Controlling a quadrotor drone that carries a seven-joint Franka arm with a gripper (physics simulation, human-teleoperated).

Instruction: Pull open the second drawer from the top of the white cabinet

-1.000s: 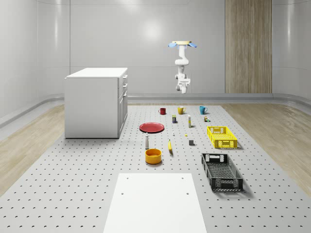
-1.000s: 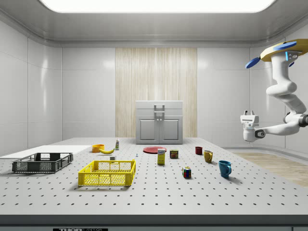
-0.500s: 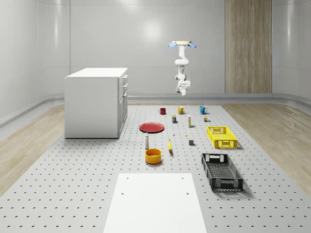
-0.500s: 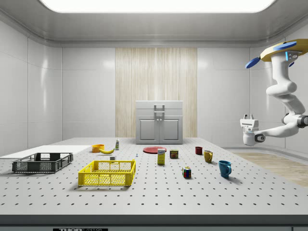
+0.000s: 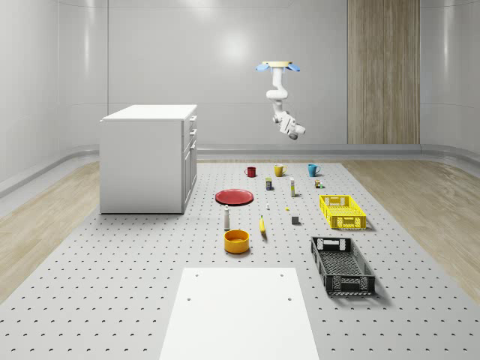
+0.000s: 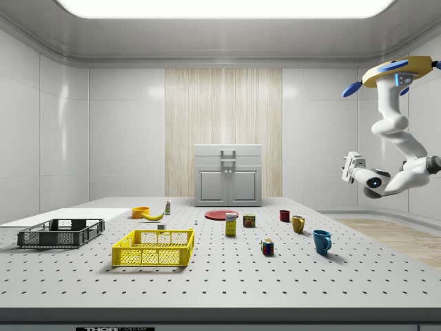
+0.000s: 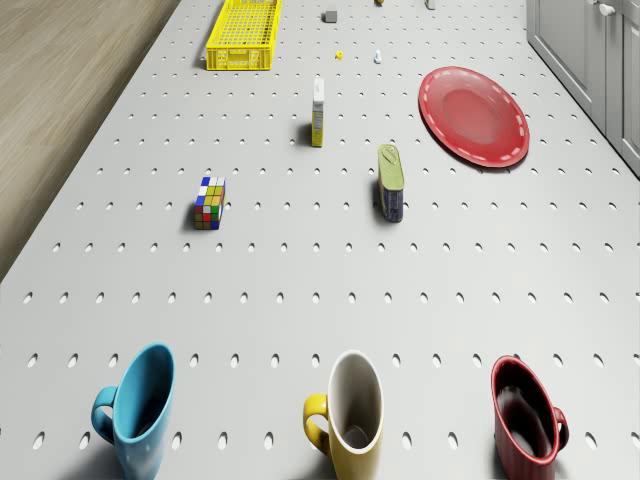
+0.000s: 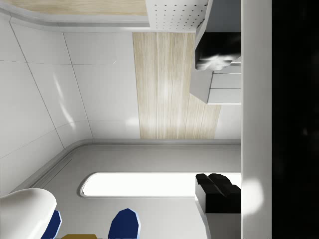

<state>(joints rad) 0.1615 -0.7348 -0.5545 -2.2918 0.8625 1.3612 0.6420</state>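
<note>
High at the upper right of the side view, I hover as a drone [image 6: 394, 71] above the table's far edge, near the three mugs. My arm is bent below me, and my pincer [image 6: 353, 167] points up and toward the cabinet [image 6: 228, 175], well apart from it. I cannot tell whether my pincer is apart or together. At middle left of the whole-scene view stands the cabinet, its drawers [image 5: 193, 136] shut along the front. To do this well, I judge I must descend, level my wrist, and line up squarely with the second handle before closing in.
</note>
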